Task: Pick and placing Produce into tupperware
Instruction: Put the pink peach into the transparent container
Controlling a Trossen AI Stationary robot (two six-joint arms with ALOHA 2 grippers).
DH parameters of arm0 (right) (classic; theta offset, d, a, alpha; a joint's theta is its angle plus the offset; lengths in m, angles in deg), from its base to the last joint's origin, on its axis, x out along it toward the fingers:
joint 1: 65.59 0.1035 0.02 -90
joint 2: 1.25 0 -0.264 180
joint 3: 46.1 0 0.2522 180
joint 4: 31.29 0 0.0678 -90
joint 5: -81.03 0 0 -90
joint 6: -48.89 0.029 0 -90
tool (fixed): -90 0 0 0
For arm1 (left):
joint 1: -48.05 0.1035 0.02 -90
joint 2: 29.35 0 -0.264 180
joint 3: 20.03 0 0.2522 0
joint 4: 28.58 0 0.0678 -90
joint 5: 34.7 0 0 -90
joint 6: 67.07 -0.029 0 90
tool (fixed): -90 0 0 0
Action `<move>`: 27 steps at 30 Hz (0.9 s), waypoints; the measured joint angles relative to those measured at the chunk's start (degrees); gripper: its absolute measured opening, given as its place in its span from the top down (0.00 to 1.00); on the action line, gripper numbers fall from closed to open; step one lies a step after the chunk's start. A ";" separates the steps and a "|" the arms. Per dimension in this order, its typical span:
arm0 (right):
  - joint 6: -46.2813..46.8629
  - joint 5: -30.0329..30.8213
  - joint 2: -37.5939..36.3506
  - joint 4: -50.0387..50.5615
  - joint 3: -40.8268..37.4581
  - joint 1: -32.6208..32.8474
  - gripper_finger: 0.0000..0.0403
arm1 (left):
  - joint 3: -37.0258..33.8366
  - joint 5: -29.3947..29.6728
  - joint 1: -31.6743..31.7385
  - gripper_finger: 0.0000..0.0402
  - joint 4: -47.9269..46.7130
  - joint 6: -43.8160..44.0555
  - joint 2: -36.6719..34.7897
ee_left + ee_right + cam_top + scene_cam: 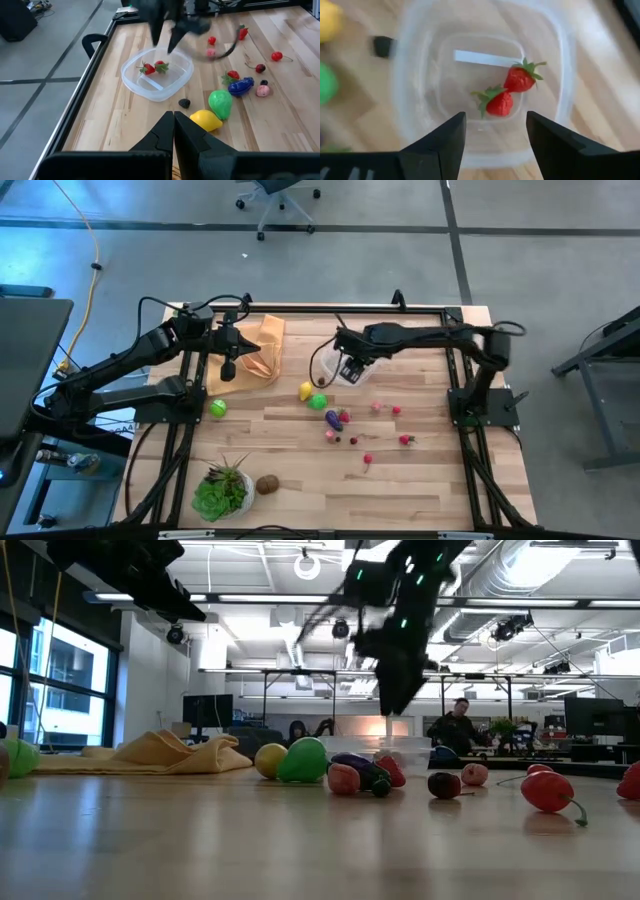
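Note:
The clear tupperware [420, 75] stands on the table's far middle [328, 370], with two red strawberries [520, 79] [498, 103] lying on its floor. My right gripper [495, 125] hangs open just above the tub [157, 82], fingers pointing down and empty. More produce lies on the boards nearer the front: a yellow lemon [306, 391], a green piece [318, 401], a purple one [332, 419] and several small red ones [404, 439]. My left gripper [173, 117] is shut and empty, held in the air over the cloth at the far left [228, 370].
A tan-orange cloth [258, 348] lies far left. A potted plant [222, 490] stands near the front left, with a brown piece [267, 484] beside it. A green ball [217, 408] lies at the left. A small black thing [184, 103] lies beside the tub.

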 joint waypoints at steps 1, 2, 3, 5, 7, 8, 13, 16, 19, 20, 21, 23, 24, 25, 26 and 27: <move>0.40 1.55 -2.09 -0.12 -0.94 1.38 0.50 | -0.02 0.00 -0.02 0.99 0.00 -0.02 0.00; 1.36 2.87 -4.36 -0.50 -2.23 2.84 0.50 | 0.00 -0.02 -0.01 0.99 0.00 0.00 0.00; 2.64 4.21 -6.84 -1.28 -3.93 4.35 0.50 | 0.00 0.00 -0.01 0.99 0.02 0.00 0.00; 5.90 5.80 -12.05 -3.51 -8.33 7.18 0.50 | 0.00 0.00 0.00 0.99 0.00 -0.02 0.00; 10.40 5.95 -17.32 -6.18 -13.71 9.73 0.50 | 0.00 0.00 -0.02 0.99 0.00 0.00 0.00; 13.24 5.06 -19.60 -7.41 -16.54 10.73 0.50 | 0.00 0.00 -0.02 0.99 0.00 -0.01 -0.01; 24.84 -2.61 -26.06 -13.16 -28.30 13.26 0.50 | 0.00 -0.02 -0.02 0.99 0.00 -0.01 0.00; 25.15 -2.92 -25.59 -15.32 -31.25 13.57 0.50 | 0.00 -0.02 -0.02 0.99 0.00 -0.02 0.00; 24.73 -4.65 -22.68 -16.32 -32.31 13.57 0.50 | 0.00 0.00 -0.02 0.99 0.00 -0.02 -0.01; 24.65 -5.45 -21.67 -16.70 -32.42 13.57 0.50 | 0.00 -0.01 -0.02 0.99 0.01 -0.01 -0.01; 24.64 -6.05 -20.62 -17.17 -32.39 13.63 0.50 | 0.00 0.00 -0.01 0.99 0.02 -0.01 -0.01; 24.81 -7.11 -18.73 -17.11 -32.33 13.83 0.50 | 0.00 -0.02 -0.02 0.99 0.00 0.00 -0.02; 24.81 -7.36 -18.04 -17.14 -32.33 13.95 0.50 | 0.00 -0.02 0.00 0.99 0.02 -0.02 -0.02; 24.70 -7.48 -17.50 -17.81 -32.33 14.05 0.50 | 0.00 0.00 0.00 0.99 0.00 0.00 -0.02; 24.76 -8.00 -17.08 -18.12 -32.33 14.24 0.50 | 0.00 0.00 0.00 0.99 0.00 0.00 -0.02; 25.20 -8.21 -16.79 -18.06 -32.33 14.40 0.50 | 0.00 -0.01 0.00 0.99 0.01 -0.01 -0.02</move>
